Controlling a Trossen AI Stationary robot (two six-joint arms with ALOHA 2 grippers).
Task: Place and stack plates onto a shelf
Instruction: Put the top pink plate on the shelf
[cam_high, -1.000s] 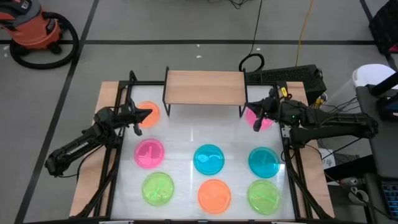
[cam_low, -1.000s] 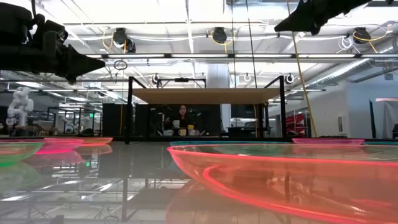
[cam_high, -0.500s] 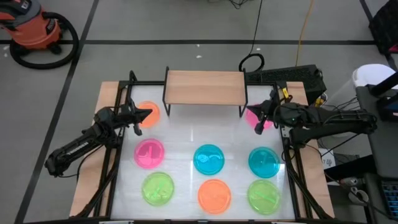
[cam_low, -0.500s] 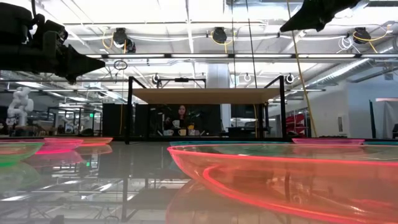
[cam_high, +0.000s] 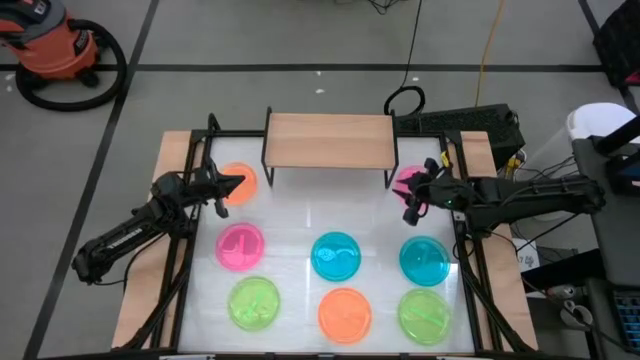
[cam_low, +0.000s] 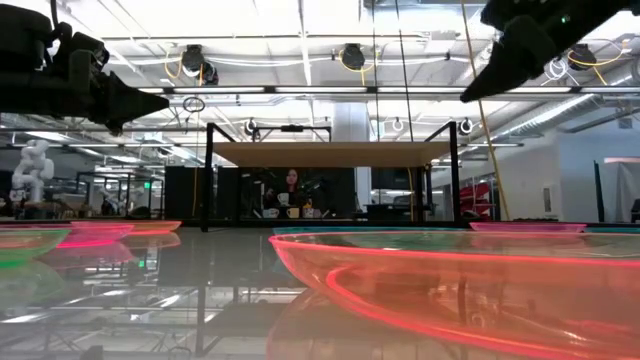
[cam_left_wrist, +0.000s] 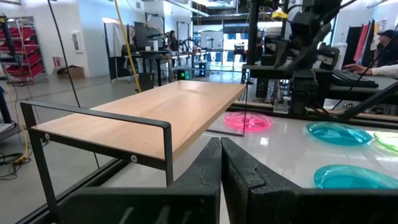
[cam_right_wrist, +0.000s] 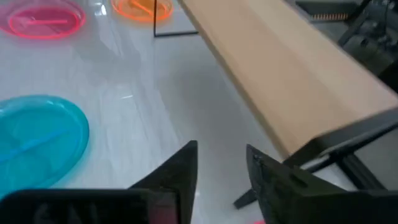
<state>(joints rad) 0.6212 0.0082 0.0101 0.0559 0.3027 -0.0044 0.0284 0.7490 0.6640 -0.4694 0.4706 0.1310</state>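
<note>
The right gripper is hovering with fingers spread over the pink plate at the shelf's four o'clock. The high view is showing the left gripper pressed together, waiting by the orange plate at the shelf's eight o'clock.

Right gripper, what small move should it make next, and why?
Probably lower the right gripper onto the pink plate beside the shelf. Its fingers stand open, it hangs above that plate's near edge, and the shelf holds no plates. The left gripper waits shut over the orange plate.
</note>
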